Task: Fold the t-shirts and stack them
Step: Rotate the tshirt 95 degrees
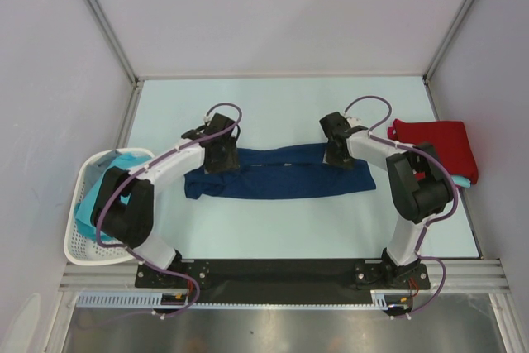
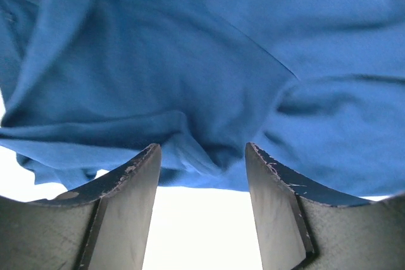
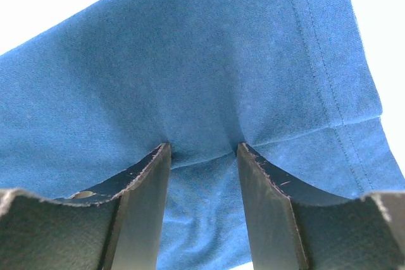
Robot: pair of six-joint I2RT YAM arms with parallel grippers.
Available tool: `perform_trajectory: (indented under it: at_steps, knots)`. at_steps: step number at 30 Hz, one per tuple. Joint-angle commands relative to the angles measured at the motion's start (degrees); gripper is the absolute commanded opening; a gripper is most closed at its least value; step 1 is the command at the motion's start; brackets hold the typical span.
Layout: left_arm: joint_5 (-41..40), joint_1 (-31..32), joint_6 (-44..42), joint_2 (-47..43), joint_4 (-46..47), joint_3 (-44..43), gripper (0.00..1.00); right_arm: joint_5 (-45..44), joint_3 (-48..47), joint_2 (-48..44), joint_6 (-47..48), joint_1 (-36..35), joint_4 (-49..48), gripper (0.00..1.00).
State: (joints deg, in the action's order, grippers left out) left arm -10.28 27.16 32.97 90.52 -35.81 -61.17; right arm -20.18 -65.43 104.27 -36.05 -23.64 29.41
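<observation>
From above I see the whole layout. The navy t-shirt (image 1: 281, 173) lies as a long, narrow band across the middle of the pale table (image 1: 273, 105), with my left gripper (image 1: 221, 159) just above its left part and my right gripper (image 1: 337, 155) on its right part. That view also shows what my wrist cameras miss: a red t-shirt (image 1: 434, 142) folded at the right edge of the table, with a sliver of aqua cloth under its near corner, and a turquoise t-shirt (image 1: 126, 161) heaped in the white perforated basket (image 1: 78, 245) by my left arm. The overhead picture cannot tell me how my jaws stand, but the wrist views do. On the left wrist, my two dark, scuffed fingers (image 2: 136, 181) stand well apart with bare bright table between them. The blue knit begins just past their tips, rumpled into soft ridges and one long diagonal crease, so this tool is parted and grips nothing. On the right wrist, the fingers (image 3: 142, 181) are also spread. Smooth fine-knit cloth runs flat beneath and between them, with a small pucker gathered at the tips and a double-stitched hem running down the right side. These jaws are parted too, with the tips resting on the fabric rather than pinching it.
</observation>
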Motion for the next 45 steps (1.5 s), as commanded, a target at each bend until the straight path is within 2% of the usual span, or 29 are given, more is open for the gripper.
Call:
perform_trajectory:
  at_steps: [1, 13, 17, 19, 20, 22, 23, 25, 26, 36, 41, 45]
  knots:
    - [-0.09, -3.25, 0.60, 1.32, 1.53, 0.17, 0.62, -0.03, 2.41, 1.81, -0.51, 0.96, -0.58, 0.53]
    - [1.23, -5.71, -0.63, 12.47, 1.27, -4.92, 0.62, 1.29, 1.09, 2.52, 0.72, 1.23, -0.41, 0.52]
    - [1.76, -5.71, -0.36, 14.16, 1.53, -4.75, 0.57, 1.55, 1.09, 2.87, 1.07, 1.31, -0.67, 0.48]
    - [1.93, -5.80, -0.36, 14.51, 1.88, -4.05, 0.47, 2.25, 1.36, 3.39, 1.25, 1.49, -0.84, 0.43]
    - [2.02, -5.71, -0.45, 14.60, 2.15, -3.79, 0.38, 2.43, 1.44, 3.40, 1.16, 1.40, -0.76, 0.33]
    - [2.11, -5.71, -0.45, 14.95, 2.15, -3.43, 0.25, 2.78, 1.71, 3.57, 0.98, 1.58, -1.02, 0.22]
    - [2.63, -5.80, -0.63, 15.30, 2.24, -3.43, 0.12, 3.04, 1.62, 3.92, 0.98, 1.58, -0.93, 0.13]
    - [2.90, -5.71, -0.63, 15.82, 1.98, -3.61, 0.01, 3.48, 1.45, 4.10, 0.55, 1.58, -0.67, 0.04]
    - [2.99, -5.80, -0.63, 16.26, 1.80, -3.70, 0.00, 3.66, 1.53, 4.19, 0.46, 1.58, -0.41, 0.00]
    - [3.96, -5.71, -2.47, 19.33, 0.84, -6.15, 0.00, 4.89, 3.90, 2.70, -1.65, 0.88, 1.61, 0.00]
    - [4.66, -5.71, -4.32, 24.26, -2.06, -14.49, 0.00, 5.86, 6.71, 0.15, -3.23, -1.58, 2.58, 0.00]
    - [4.83, -5.71, -4.67, 27.86, -4.26, -21.26, 0.00, 6.73, 8.47, -2.14, -4.72, -6.14, 4.25, 0.00]
